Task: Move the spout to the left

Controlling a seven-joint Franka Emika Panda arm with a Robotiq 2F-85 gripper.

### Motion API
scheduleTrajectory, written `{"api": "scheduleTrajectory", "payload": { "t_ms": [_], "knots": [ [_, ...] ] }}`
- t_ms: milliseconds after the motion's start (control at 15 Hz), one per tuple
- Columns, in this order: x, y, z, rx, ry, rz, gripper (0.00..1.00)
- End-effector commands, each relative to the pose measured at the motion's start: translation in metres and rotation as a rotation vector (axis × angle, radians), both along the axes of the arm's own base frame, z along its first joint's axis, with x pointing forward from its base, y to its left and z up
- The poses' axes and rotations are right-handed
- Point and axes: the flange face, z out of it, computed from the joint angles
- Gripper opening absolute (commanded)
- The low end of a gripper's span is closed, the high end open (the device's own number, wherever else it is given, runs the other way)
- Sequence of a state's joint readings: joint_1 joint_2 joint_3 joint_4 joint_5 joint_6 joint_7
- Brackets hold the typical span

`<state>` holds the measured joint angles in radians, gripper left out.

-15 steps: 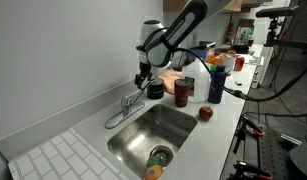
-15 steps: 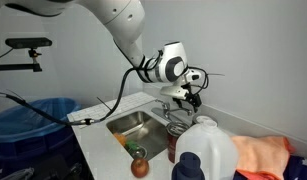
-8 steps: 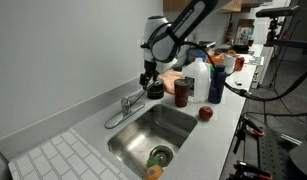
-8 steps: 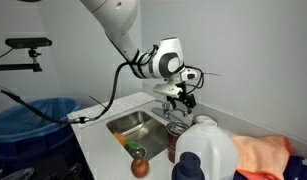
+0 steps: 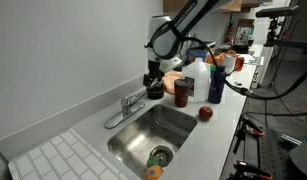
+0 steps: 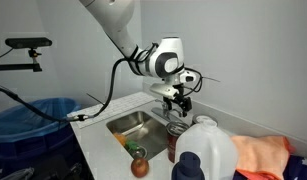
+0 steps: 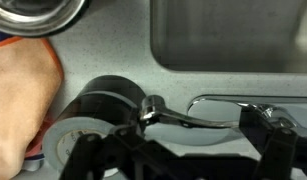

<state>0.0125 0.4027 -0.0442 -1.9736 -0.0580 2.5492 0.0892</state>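
The chrome spout [image 5: 114, 119] lies low along the back rim of the sink [image 5: 143, 135], pointing toward the bottles. Its tip points toward a black tape roll [image 7: 93, 115]. My gripper [image 5: 151, 84] hangs over the spout's tip, by the tape roll. In the wrist view its fingers [image 7: 183, 150] stand wide open with the spout between them, touching nothing. The spout tube is in the wrist view. In an exterior view my gripper [image 6: 177, 99] covers the faucet.
A red can [image 5: 182, 92], a white jug [image 5: 198, 75], a blue bottle [image 5: 215, 82] and an apple [image 5: 206, 113] crowd the counter beside the sink. An orange cloth [image 7: 18, 100] lies next to the tape. An orange item [image 5: 153, 172] sits near the drain [image 5: 160, 156].
My gripper has shifted a little from the wall side toward the sink side. The spout has not moved.
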Motion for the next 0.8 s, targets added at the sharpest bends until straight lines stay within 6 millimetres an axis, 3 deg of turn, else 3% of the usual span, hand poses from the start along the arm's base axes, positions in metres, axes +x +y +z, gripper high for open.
{"api": "scheduleTrajectory", "payload": {
  "t_ms": [0,467,733],
  "knots": [
    [-0.019,0.025,0.01,0.085,0.028,0.049,1.0],
    [-0.046,0.062,0.013,0.163,0.108,0.201,1.0],
    [-0.053,0.105,0.009,0.193,0.149,0.308,1.0]
  ]
}}
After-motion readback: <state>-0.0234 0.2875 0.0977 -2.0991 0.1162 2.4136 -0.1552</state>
